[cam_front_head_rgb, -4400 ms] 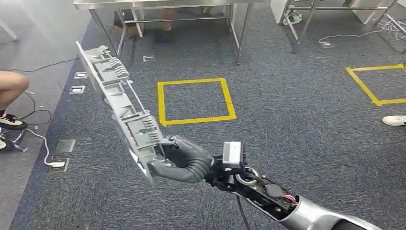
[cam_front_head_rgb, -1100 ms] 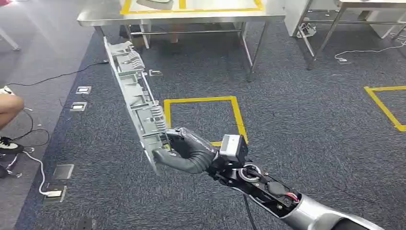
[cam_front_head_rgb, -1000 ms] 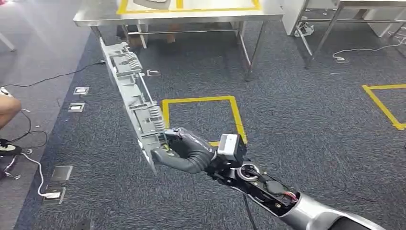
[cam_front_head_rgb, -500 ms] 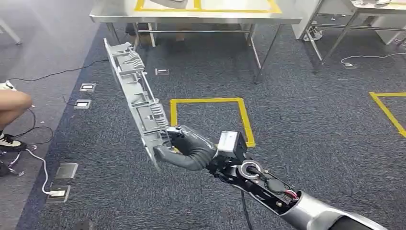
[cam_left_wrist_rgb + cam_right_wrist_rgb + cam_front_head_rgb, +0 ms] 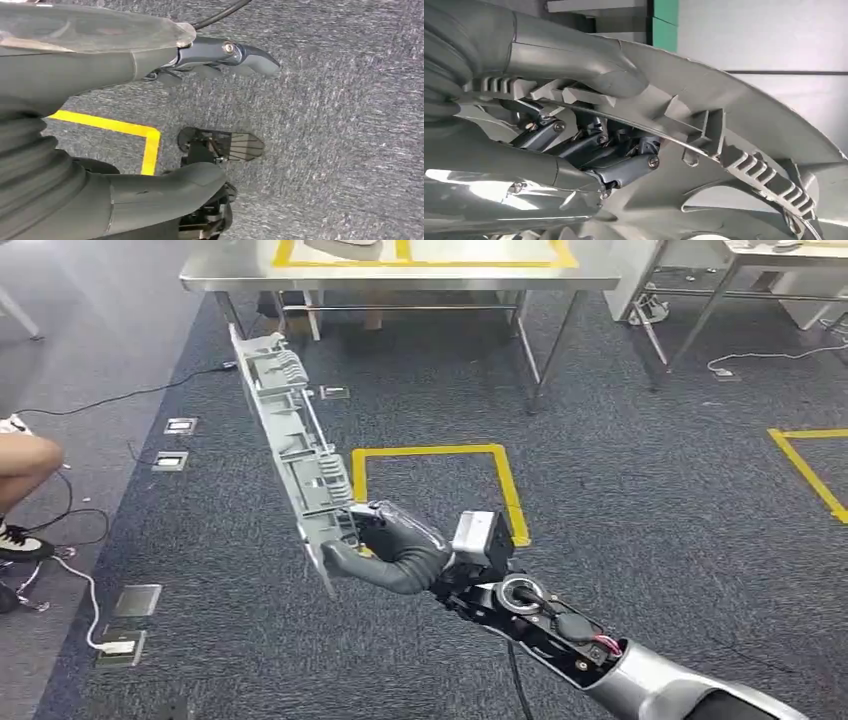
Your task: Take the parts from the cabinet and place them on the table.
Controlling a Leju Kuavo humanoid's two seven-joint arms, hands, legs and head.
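I see the bench (image 5: 400, 280) sitting nearer than a few seconds ago as the rig walks in, right hand (image 5: 385, 555) fingers still clamped on the long grey part (image 5: 290, 440), left hand (image 5: 75, 125) fingers empty, slightly apart; placing comes next.

Yellow tape square (image 5: 432, 483) on carpet (image 5: 640, 480)
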